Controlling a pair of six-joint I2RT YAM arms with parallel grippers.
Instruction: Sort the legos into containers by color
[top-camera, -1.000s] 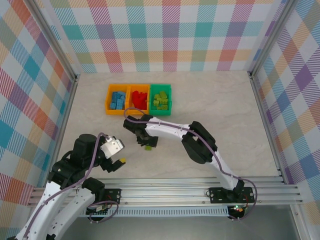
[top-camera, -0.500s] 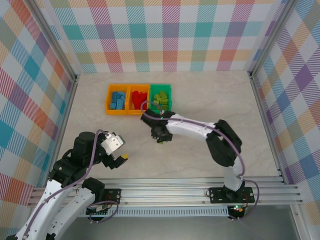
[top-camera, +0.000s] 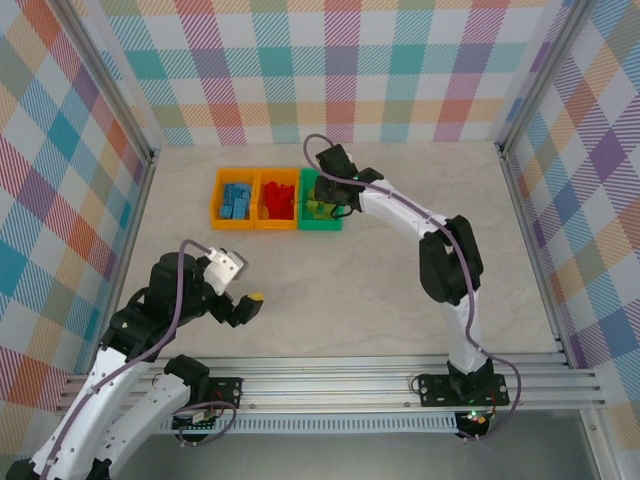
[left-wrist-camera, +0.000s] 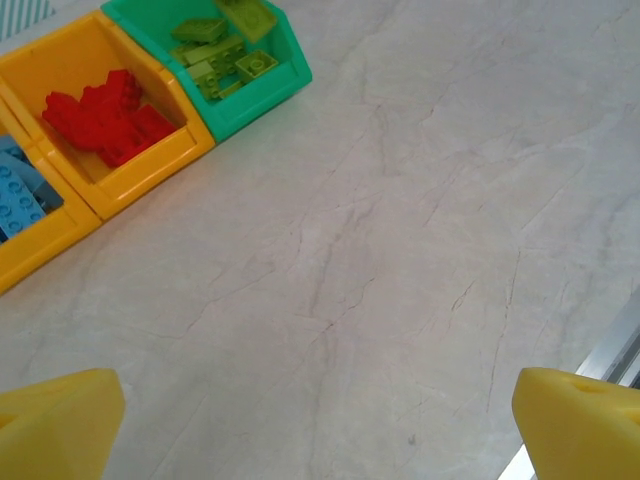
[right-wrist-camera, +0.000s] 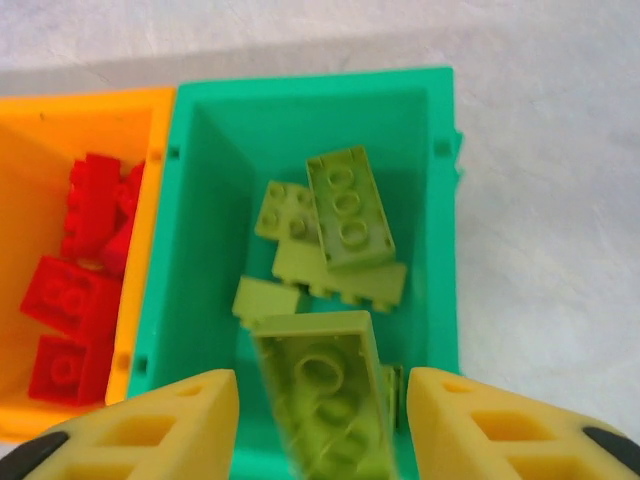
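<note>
Hovering high over the near left part of the table (top-camera: 330, 290), the left hand (left-wrist-camera: 320, 430) has its yellow fingers (left-wrist-camera: 60, 425) spread wide, with bare marbled table top between them. From this hand to the bins the way is open table. The bins sit in a touching row ahead of it and off to its left in the left wrist view.

Farthest to that hand's left is the first orange bin (top-camera: 232, 225), which holds the blue bricks (top-camera: 236, 198). Beside it comes the second orange bin (top-camera: 277, 225) with the red bricks (top-camera: 277, 198). Then comes the green bin (top-camera: 322, 225), with lime bricks (right-wrist-camera: 345, 210) piled inside.

Straight above the green bin hangs the right hand (right-wrist-camera: 322, 425), pointing down into it, its arm arching in from the right over open table. Its fingers (right-wrist-camera: 160, 430) are parted. A lime brick (right-wrist-camera: 320, 395) shows between them with a thin gap on either side, touching neither finger. It is blurred, and I cannot tell whether it rests on the pile. Under this hand's left finger lies the wall shared by the green and second orange bins.

Checked walls (top-camera: 340, 70) close the table on three sides, and a metal rail (top-camera: 350, 385) runs along the near edge behind both hands.
</note>
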